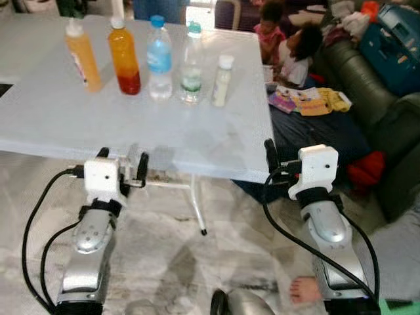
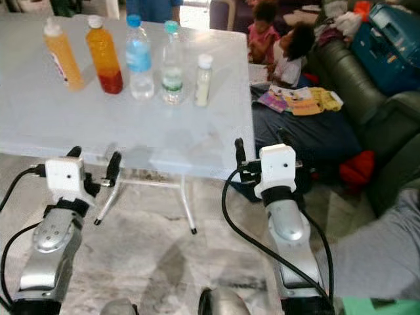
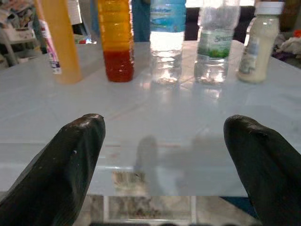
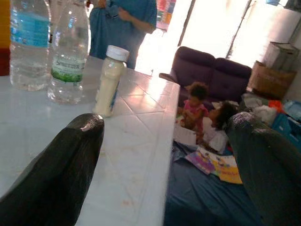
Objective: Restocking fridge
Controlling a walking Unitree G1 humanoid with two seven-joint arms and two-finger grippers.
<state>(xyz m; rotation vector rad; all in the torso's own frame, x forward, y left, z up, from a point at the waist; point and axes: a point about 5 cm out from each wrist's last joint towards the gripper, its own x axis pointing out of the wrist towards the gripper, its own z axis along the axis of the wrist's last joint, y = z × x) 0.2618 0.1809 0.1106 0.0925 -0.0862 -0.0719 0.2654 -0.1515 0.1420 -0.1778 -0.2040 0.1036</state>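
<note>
- Five bottles stand in a row on the far part of the white tabletop [image 1: 197, 141], well beyond both my grippers.
- From my left: pale orange juice bottle [image 1: 82, 56], orange-red drink bottle [image 1: 124, 58], blue-labelled water bottle [image 1: 159, 59], green-labelled water bottle [image 1: 191, 65], small cream bottle [image 1: 222, 81].
- My left gripper [image 1: 121, 164] sits at the tabletop's near edge, fingers spread, empty.
- My right gripper [image 2: 259, 154] sits off the near right corner, fingers spread, empty.
- Label print is too blurred to read.
</note>
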